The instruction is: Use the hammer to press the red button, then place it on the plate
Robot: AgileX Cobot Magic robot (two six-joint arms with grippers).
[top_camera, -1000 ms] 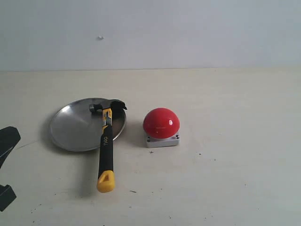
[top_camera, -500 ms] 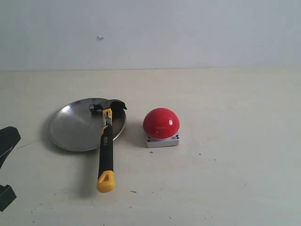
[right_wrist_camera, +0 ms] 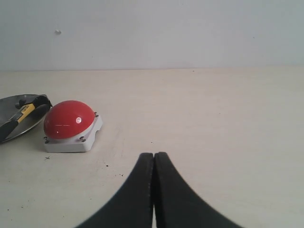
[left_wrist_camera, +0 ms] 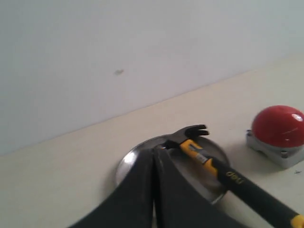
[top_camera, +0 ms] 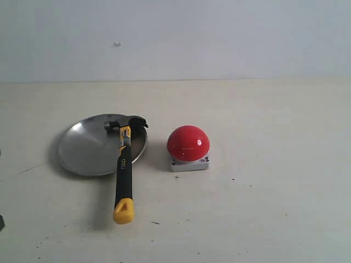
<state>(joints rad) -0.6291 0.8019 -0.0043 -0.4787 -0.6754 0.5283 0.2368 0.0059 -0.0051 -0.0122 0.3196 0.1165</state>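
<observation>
The hammer (top_camera: 123, 167) lies with its dark head resting on the silver plate (top_camera: 88, 150) and its yellow-tipped handle stretching off the rim onto the table toward the front. The red button (top_camera: 187, 143) sits on its grey base just right of the plate. In the left wrist view my left gripper (left_wrist_camera: 154, 151) is shut and empty, with the plate (left_wrist_camera: 130, 159), the hammer (left_wrist_camera: 213, 166) and the red button (left_wrist_camera: 279, 126) beyond it. My right gripper (right_wrist_camera: 153, 155) is shut and empty, to the right of the red button (right_wrist_camera: 69, 119); the hammer (right_wrist_camera: 21, 114) on the plate (right_wrist_camera: 14, 126) shows at the view's edge.
A pale wall (top_camera: 175, 38) rises behind the cream table (top_camera: 274, 208). Small dark specks dot the tabletop near the front. Neither arm shows in the exterior view apart from a dark sliver (top_camera: 1, 222) at the left edge.
The left gripper has pulled back out of the exterior view's left edge. Hammer, plate and button have not moved.
</observation>
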